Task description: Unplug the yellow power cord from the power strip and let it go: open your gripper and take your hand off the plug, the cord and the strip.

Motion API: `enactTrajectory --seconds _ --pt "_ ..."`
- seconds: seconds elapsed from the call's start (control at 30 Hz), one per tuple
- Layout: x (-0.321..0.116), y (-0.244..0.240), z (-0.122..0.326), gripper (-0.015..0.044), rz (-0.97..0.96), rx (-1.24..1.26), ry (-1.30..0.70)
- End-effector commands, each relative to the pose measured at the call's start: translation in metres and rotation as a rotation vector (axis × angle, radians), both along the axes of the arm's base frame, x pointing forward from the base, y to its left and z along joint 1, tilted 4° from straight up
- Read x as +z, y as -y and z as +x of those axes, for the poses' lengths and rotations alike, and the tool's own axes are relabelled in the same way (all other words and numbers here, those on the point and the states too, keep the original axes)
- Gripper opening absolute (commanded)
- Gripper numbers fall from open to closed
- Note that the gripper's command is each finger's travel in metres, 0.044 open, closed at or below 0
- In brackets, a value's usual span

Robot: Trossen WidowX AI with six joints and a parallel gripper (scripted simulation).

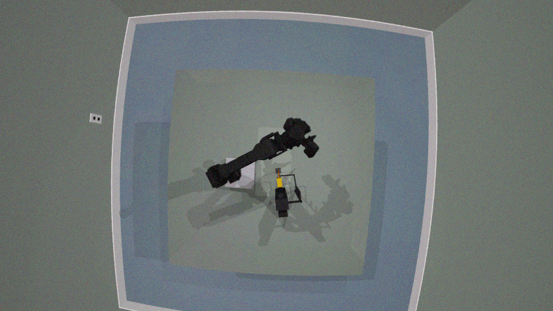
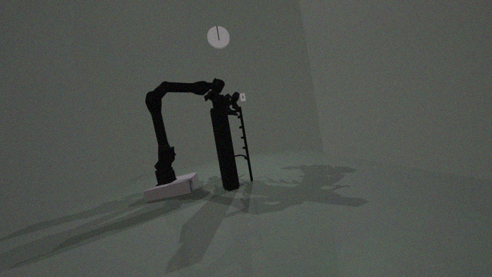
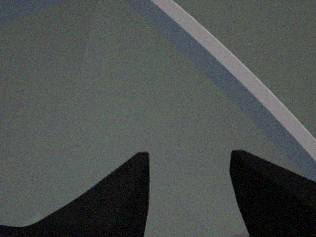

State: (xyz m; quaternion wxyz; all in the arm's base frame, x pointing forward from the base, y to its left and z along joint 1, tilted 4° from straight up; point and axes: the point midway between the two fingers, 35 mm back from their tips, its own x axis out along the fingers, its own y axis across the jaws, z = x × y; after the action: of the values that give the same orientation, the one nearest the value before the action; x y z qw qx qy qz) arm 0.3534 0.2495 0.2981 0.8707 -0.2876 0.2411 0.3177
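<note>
Jaws part-way apart with nothing between them, gripper (image 1: 311, 148) high above the floor, near the top of the upright black power strip (image 2: 223, 144), yellow power cord (image 1: 279, 181) plugged into the strip's top, untouched, arm base on white block (image 2: 171, 187).

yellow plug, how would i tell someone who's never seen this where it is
In the top view, find the pale green square of floor inside the blue border, then the white base block the arm stands on. Just right of that block stands a black upright strip with a thin black frame beside it; the yellow plug sits at the strip's upper end, the only bright-coloured thing there.
</note>
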Motion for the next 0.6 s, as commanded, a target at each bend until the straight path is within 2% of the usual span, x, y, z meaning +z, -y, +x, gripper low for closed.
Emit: enactTrajectory --seconds 0.0,0.3,0.57 --pt "-0.057 0.053 -0.005 0.0160 -0.315 0.133 -0.106" --pt "-0.120 0.133 -0.040 0.0160 -0.650 0.437 -0.331" --pt "-0.152 0.191 -0.094 0.0160 -0.749 0.793 -0.545"
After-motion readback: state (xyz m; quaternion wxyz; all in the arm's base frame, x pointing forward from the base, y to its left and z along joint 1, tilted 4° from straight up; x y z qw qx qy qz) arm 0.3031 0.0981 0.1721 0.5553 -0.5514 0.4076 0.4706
